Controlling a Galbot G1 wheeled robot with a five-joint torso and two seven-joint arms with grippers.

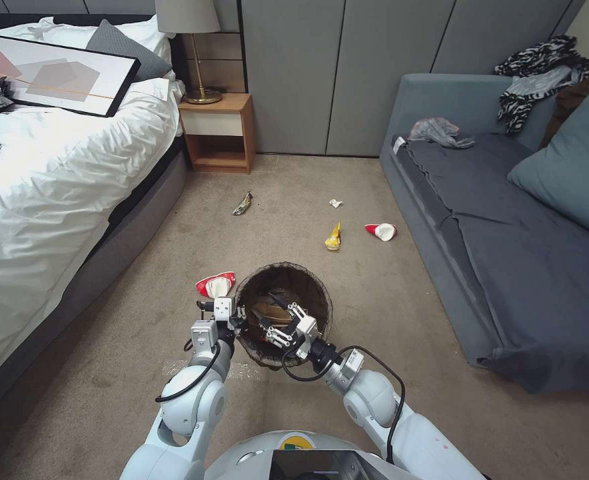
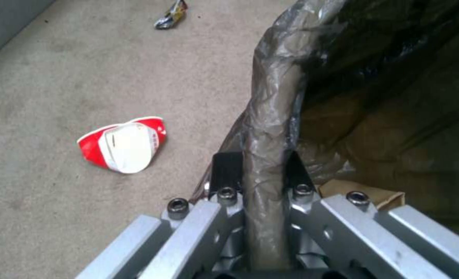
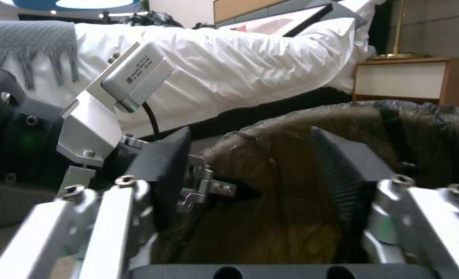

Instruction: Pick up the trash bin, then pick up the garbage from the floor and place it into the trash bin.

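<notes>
The trash bin (image 1: 288,267), round and lined with a dark bag, stands on the carpet right in front of me. My left gripper (image 1: 236,321) (image 2: 260,166) is shut on its near-left rim (image 2: 270,116), one finger inside and one outside. Over the bin's mouth my right gripper (image 1: 276,323) (image 3: 255,170) is open, nothing between its fingers. Brown paper (image 1: 273,311) lies inside the bin. Garbage on the floor: a crushed red-and-white cup (image 1: 216,285) (image 2: 123,145) beside the bin, a dark wrapper (image 1: 242,204) (image 2: 171,15), a white wad (image 1: 335,203), a yellow wrapper (image 1: 334,237) and another cup (image 1: 381,231).
A bed (image 1: 54,173) with white bedding runs along the left. A grey sofa (image 1: 508,247) is on the right. A wooden nightstand (image 1: 218,133) with a lamp stands at the far wall. Open carpet lies between them.
</notes>
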